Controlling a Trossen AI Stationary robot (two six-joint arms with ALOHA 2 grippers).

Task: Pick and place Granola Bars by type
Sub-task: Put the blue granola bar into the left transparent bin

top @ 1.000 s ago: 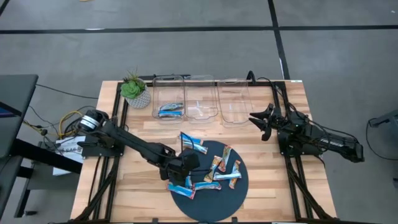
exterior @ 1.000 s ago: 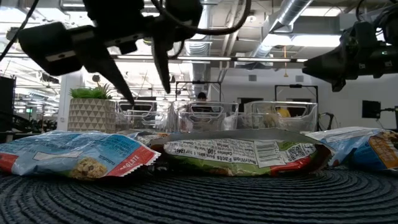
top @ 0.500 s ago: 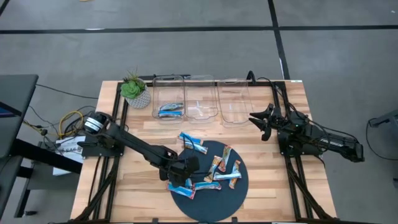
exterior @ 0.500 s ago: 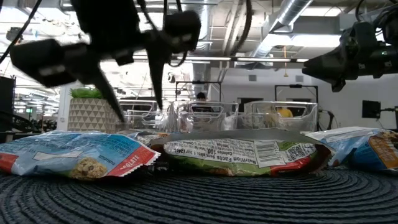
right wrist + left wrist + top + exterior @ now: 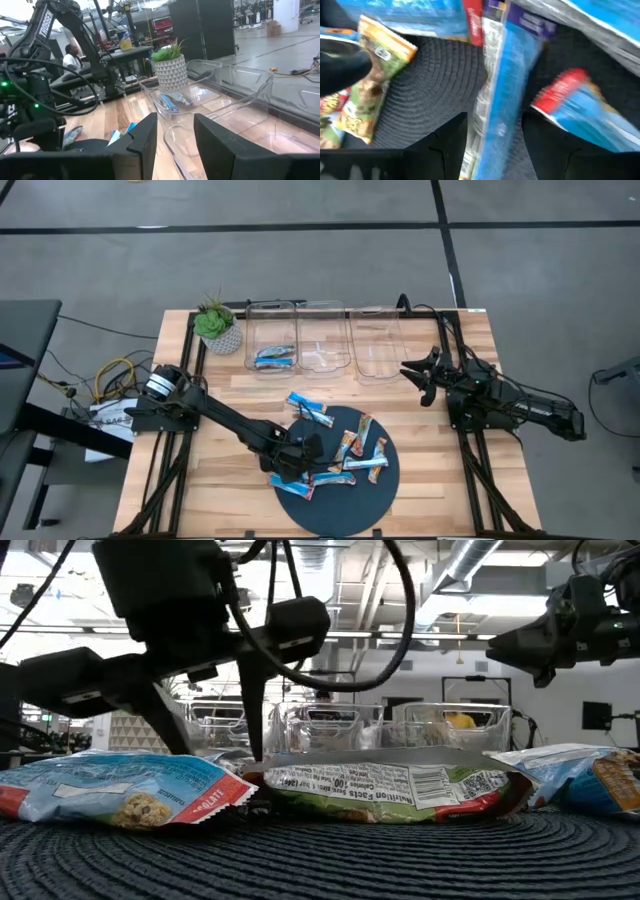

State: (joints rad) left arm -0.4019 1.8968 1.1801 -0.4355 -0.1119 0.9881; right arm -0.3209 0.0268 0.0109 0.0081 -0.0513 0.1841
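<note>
Several granola bars, mostly blue-and-white (image 5: 310, 411) and some orange/brown (image 5: 352, 443), lie flat on the dark round mat (image 5: 370, 500). Two bars lie in the left clear bin (image 5: 272, 330). My left gripper (image 5: 298, 458) is open and low over the mat's left side. In the left wrist view its fingers (image 5: 445, 145) stand on either side of a blue-and-white bar (image 5: 500, 95), lying along it. My right gripper (image 5: 418, 375) is open and empty, held above the table at the right, near the right bin (image 5: 378, 340). My left gripper comes from above with its fingers pointing down and a finger on each long side of the blue-and-white bar (image 5: 492, 135), which lies flat on the mat. I cannot tell whether the fingers touch it.
Three clear bins stand in a row at the far edge; the middle bin (image 5: 325, 340) and the right one hold no bars. A potted plant (image 5: 217, 325) stands left of them. In the low view a green-wrapped bar (image 5: 390, 790) and a blue one (image 5: 120, 790) lie nearest.
My left gripper has come down toward the mat, staying open. The bars and my right arm have not moved.
</note>
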